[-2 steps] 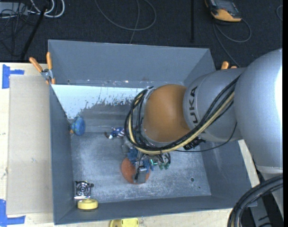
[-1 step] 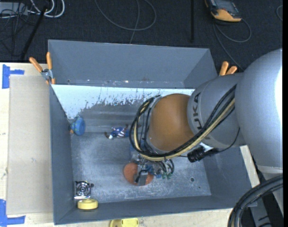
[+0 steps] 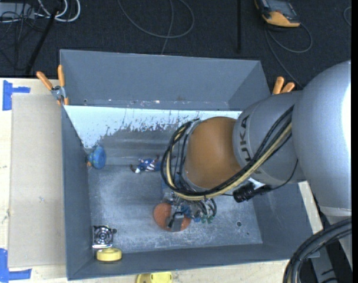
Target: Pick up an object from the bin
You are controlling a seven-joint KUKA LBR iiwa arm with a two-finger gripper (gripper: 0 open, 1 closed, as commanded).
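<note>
My gripper [image 3: 180, 217] hangs low over the bin floor, a little right of the middle and toward the front, under the arm's orange cover. It is right against a reddish-brown round thing [image 3: 163, 213], which lies at its left side and is partly hidden by it. A small green and blue thing [image 3: 203, 217] sits just to the gripper's right, half covered by cables.
A small blue and white thing [image 3: 145, 165] lies in the middle, left of the arm. A blue lump [image 3: 98, 157] rests by the left wall. A silver metal piece [image 3: 102, 234] and a yellow tape measure [image 3: 108, 254] sit in the front left corner.
</note>
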